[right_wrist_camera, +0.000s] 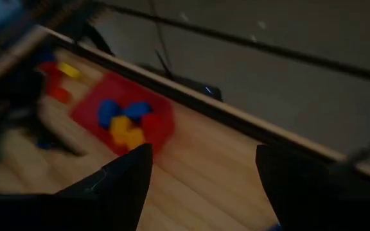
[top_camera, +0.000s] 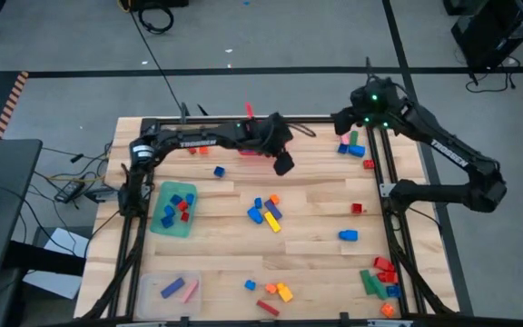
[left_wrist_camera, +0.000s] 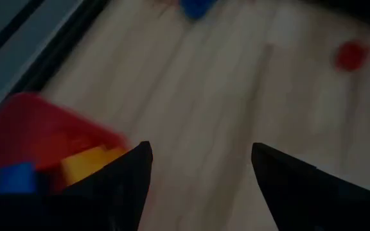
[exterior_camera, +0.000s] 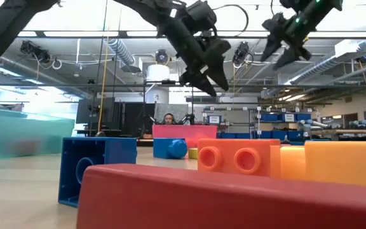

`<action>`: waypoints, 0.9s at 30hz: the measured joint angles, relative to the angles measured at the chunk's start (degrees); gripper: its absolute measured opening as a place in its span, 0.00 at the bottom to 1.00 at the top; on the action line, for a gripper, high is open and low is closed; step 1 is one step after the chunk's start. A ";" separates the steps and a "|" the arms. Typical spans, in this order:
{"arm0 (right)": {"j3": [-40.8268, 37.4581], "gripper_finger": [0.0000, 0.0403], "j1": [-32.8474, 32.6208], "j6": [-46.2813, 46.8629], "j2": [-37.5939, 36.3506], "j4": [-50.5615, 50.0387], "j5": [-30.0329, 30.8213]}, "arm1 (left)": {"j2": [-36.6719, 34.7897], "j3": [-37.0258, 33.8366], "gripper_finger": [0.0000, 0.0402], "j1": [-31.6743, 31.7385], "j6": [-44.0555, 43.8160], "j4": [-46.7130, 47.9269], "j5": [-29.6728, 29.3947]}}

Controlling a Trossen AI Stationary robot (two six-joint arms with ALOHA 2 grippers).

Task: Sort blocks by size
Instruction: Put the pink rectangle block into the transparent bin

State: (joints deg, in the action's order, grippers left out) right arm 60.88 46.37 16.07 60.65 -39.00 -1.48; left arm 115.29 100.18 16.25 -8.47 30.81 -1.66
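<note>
While coloured blocks [top_camera: 266, 213] lie scattered across the wooden table [top_camera: 316, 222], both arms hang above its far edge with nothing in their jaws.

The left gripper [top_camera: 282, 164] hovers just beside the red bin [left_wrist_camera: 37, 138], jaws apart and empty; that bin holds blue and yellow blocks. The right gripper [exterior_camera: 283, 52], also spread open and empty, is raised near the far right corner. A green bin [top_camera: 172, 209] and a clear bin [top_camera: 166, 291] at the left hold more blocks, others are piled near the right corner.
</note>
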 joint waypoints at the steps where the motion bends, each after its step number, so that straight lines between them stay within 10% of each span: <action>1: 0.00 0.71 0.58 -0.18 0.92 -0.79 0.00 | -1.15 -2.33 0.68 -0.39 -0.85 -2.07 -0.04; 17: 0.00 0.63 7.19 -0.19 27.19 -3.26 4.98 | -29.43 -40.60 0.68 -4.58 -11.00 -34.83 -2.57; 27: 0.78 0.62 13.92 0.88 37.84 -3.39 6.47 | -36.92 -47.93 0.68 -8.21 -16.28 -38.69 -2.87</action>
State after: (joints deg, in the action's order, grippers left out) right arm 61.66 60.29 16.95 98.49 -42.39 4.99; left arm 78.37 52.25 8.04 -24.75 -7.89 -4.53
